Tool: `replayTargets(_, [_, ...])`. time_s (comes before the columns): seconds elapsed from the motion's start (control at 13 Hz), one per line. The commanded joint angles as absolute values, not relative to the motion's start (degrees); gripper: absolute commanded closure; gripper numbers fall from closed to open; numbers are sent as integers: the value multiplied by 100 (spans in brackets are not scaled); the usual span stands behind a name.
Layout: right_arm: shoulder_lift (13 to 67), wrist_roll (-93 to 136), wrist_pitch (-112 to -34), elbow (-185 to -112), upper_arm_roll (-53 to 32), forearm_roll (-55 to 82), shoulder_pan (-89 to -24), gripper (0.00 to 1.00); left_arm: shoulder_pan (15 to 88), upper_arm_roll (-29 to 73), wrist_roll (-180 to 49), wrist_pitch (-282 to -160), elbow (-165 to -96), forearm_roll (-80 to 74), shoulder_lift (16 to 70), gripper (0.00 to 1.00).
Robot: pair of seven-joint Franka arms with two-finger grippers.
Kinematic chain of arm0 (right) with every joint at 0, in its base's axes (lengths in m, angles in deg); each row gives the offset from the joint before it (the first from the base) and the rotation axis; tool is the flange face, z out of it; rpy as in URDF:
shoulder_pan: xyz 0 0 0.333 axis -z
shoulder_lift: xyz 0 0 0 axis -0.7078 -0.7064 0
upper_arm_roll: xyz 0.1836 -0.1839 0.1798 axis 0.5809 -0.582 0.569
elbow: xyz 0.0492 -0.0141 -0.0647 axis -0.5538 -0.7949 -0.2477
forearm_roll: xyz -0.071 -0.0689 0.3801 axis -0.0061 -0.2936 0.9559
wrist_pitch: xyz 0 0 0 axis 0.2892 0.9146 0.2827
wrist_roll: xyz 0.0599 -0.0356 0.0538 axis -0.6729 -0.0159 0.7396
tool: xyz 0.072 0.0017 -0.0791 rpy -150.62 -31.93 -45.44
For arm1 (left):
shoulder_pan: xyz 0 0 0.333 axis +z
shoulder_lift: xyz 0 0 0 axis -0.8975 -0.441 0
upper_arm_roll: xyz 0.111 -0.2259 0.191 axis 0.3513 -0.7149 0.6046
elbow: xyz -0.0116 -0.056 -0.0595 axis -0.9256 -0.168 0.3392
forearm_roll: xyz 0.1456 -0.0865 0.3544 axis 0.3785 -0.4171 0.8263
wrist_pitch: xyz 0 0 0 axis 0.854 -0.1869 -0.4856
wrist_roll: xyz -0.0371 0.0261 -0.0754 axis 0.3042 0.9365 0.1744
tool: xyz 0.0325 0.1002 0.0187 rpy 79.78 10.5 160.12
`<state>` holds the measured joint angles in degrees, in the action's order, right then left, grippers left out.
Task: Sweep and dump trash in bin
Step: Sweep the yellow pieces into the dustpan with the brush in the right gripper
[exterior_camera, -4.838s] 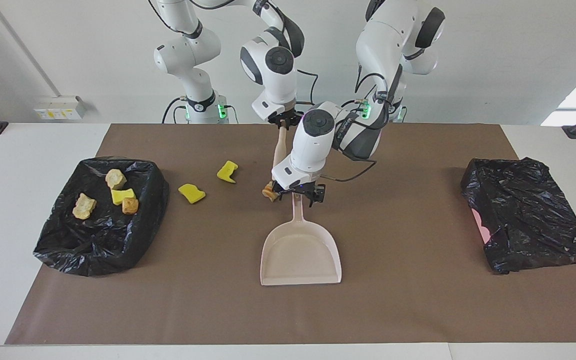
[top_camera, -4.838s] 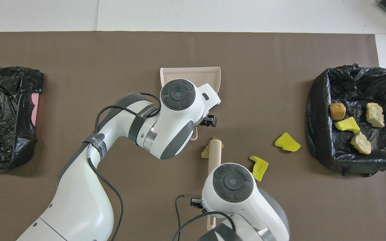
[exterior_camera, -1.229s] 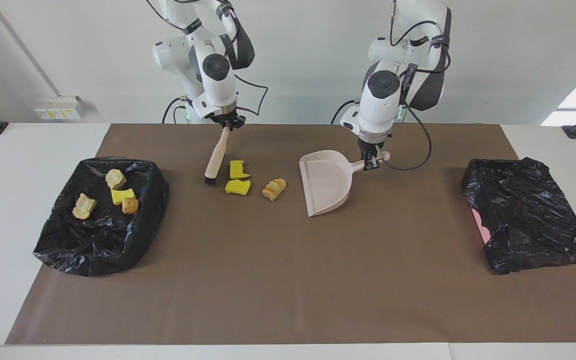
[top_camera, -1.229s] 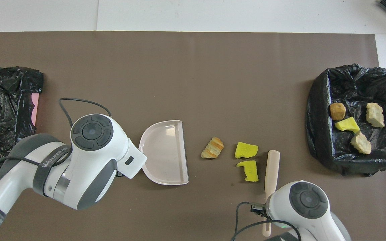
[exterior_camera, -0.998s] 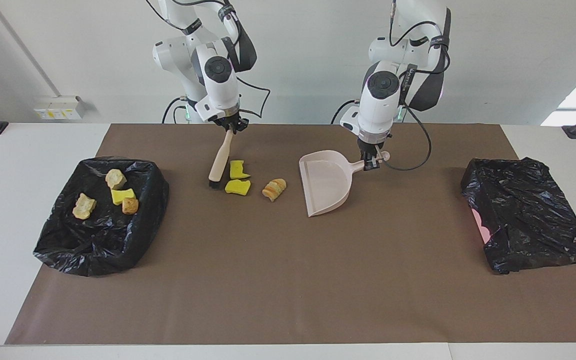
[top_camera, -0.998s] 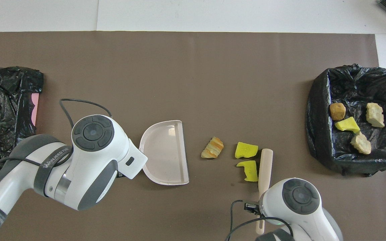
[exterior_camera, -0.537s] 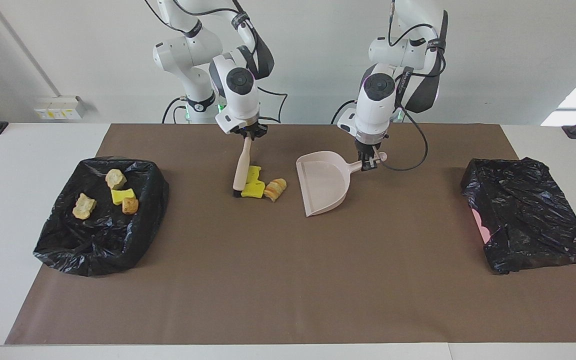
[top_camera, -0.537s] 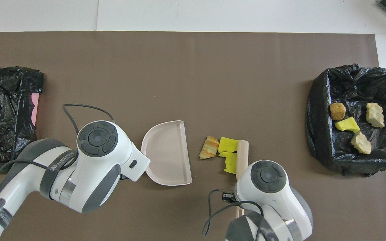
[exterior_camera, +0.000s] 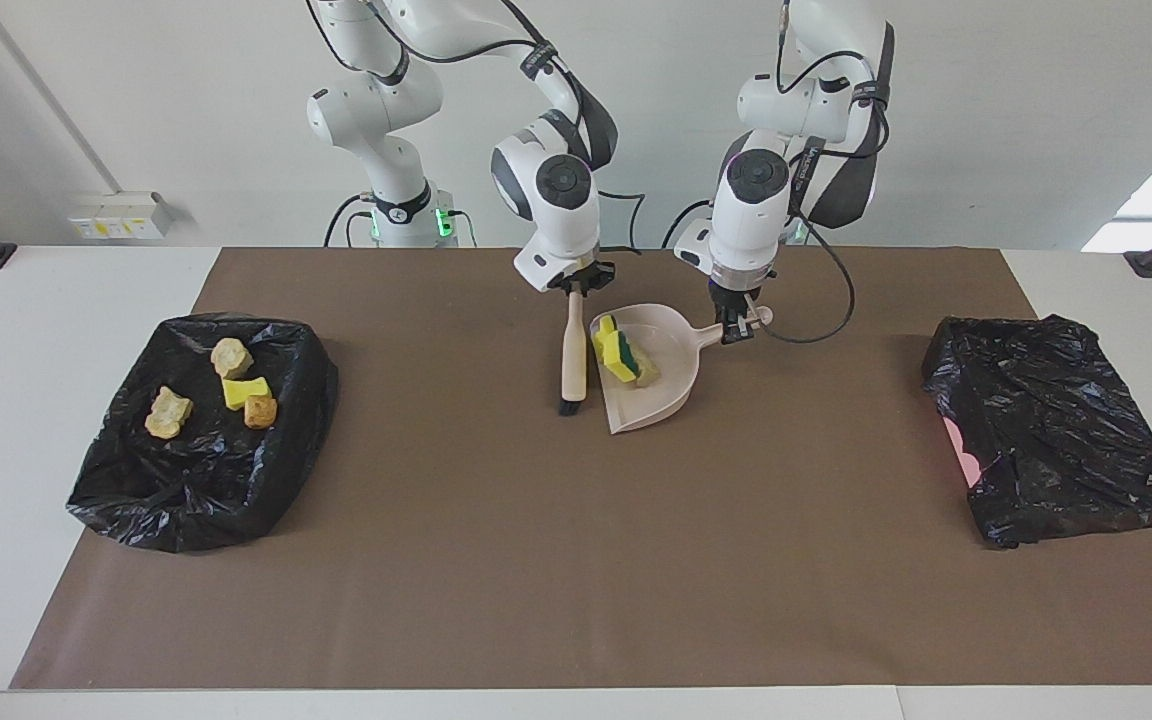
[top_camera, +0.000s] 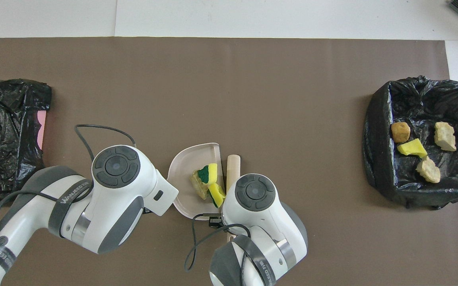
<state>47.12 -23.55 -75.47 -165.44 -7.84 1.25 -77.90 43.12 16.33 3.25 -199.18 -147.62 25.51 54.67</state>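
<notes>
Facing view shows you the right gripper (exterior_camera: 576,287) pinching the brush (exterior_camera: 571,360) upright; left gripper (exterior_camera: 734,328) clamps the smooth beige dustpan (exterior_camera: 671,385) holding spongy trash (exterior_camera: 620,357).

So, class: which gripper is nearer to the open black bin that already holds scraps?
Right. The right gripper, gripping the brush, is nearer the bin; the left gripper grips the dustpan handle, farther off.

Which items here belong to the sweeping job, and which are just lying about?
In the job: sponge and bread scraps in the dustpan held by the left gripper; brush in the right gripper; open bin with scraps.

Lying about: closed black bag; brown mat.
</notes>
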Motion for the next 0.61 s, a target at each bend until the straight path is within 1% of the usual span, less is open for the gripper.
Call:
replayTargets(0.0, [4469, -2372, -8058, -16384, -760, 444, -8020, 100, 4203, 1703, 207, -20084, -14960, 2551, 5641, 100])
replayTargets(0.15, [4477, -2319, -7963, -16340, -769, 436, -8021, 100, 4203, 1703, 207, -20067, -14960, 2551, 5649, 100])
replayTargets(0.38, [4880, -2310, -7034, -16340, -804, 366, -7759, 100, 4212, 1712, 128, -20040, -14899, 2551, 5623, 100])
replayTargets(0.54, [5161, -2310, -6602, -16340, -812, 357, -7512, 100, 4212, 1712, 75, -20058, -14898, 2551, 5614, 100])
